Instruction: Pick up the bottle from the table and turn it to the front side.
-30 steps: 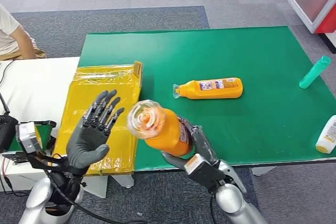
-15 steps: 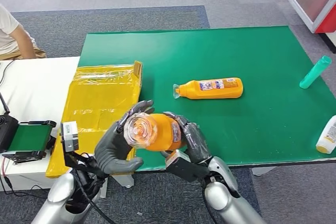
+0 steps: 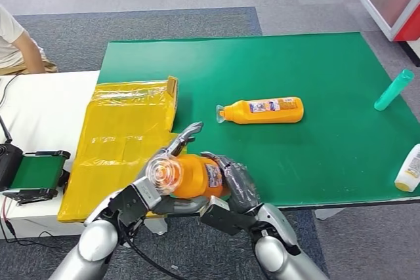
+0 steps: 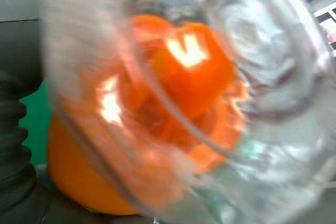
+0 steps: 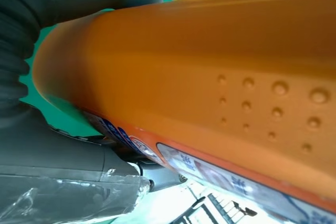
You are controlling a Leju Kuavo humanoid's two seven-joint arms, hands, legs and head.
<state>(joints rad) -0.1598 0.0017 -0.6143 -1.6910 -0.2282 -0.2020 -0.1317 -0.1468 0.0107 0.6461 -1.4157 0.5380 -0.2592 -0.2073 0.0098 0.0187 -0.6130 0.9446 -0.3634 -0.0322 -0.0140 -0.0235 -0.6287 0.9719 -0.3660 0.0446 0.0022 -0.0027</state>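
We see the right hand (image 3: pixel 233 185) wrapped around the body of an orange bottle (image 3: pixel 198 175), which is held up off the table (image 3: pixel 307 162) over its near edge, lying roughly level with its clear cap (image 3: pixel 166 174) pointing toward the camera and to the left. The left hand (image 3: pixel 158 185) is at the cap end, its palm under the bottle's neck and its fingers (image 3: pixel 186 136) reaching up past the far side of the cap; we judge that it is open and not gripping the bottle, though the left wrist view shows the cap (image 4: pixel 222 98) pressed close against the hand. In the right wrist view the orange body (image 5: pixel 206 77) lies in the grip, with a strip of label (image 5: pixel 222 174) along one side. A second orange bottle (image 3: pixel 262 111) lies flat near the middle of the green table. A yellow bag (image 3: pixel 124 136) covers the left edge, a teal tube (image 3: pixel 393 90) lies by the right edge, and a white bottle (image 3: pixel 409 170) sits at the near right corner.
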